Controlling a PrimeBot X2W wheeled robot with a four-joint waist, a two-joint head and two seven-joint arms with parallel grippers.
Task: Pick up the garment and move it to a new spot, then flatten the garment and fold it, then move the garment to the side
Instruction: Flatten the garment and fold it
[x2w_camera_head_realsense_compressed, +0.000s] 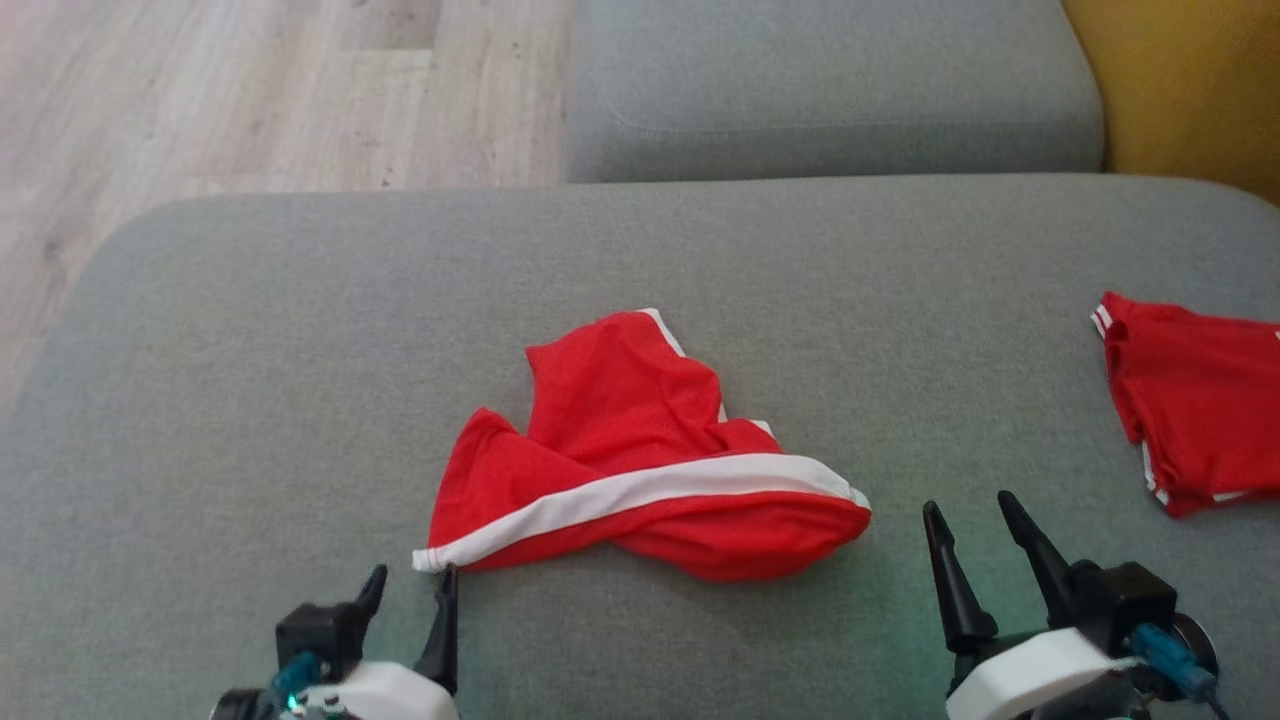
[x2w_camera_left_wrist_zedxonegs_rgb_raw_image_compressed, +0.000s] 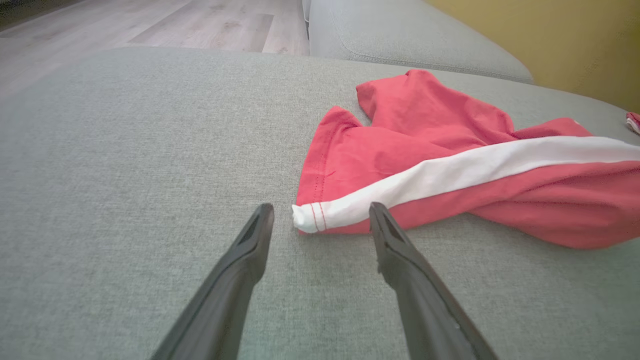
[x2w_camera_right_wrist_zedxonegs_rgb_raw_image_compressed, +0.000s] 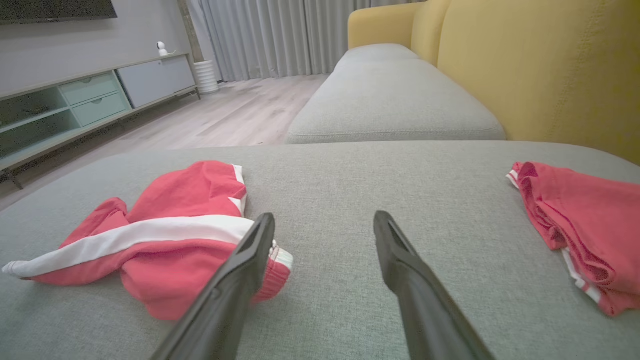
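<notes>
The left gripper (x2w_camera_left_wrist_zedxonegs_rgb_raw_image_compressed: 321, 207) has its two fingers spread and holds nothing, low over the cushion (x2w_camera_head_realsense_compressed: 250, 330) near its front edge; the white-striped corner of the garment (x2w_camera_head_realsense_compressed: 620, 420) lies between the fingertips, and whether either finger touches the cloth cannot be told. The right gripper (x2w_camera_head_realsense_compressed: 968, 503) is spread likewise and holds nothing; it stands over bare grey fabric just beside the garment's right end, and in the right wrist view its left finger crosses in front of that end. The garment, red with a broad white stripe, lies crumpled and partly doubled over itself near the middle of the cushion, toward the front edge, between the two grippers. A second red garment (x2w_camera_head_realsense_compressed: 1200, 410) lies folded at the cushion's right edge, well apart from the first; bare cushion separates them. Beyond the back edge sits another grey seat (x2w_camera_head_realsense_compressed: 830, 90), with a yellow backrest (x2w_camera_head_realsense_compressed: 1190, 90) to its right and pale wooden floor (x2w_camera_head_realsense_compressed: 250, 90) to its left; across the floor stand a low cabinet (x2w_camera_right_wrist_zedxonegs_rgb_raw_image_compressed: 100, 95) and grey curtains (x2w_camera_right_wrist_zedxonegs_rgb_raw_image_compressed: 280, 35).
</notes>
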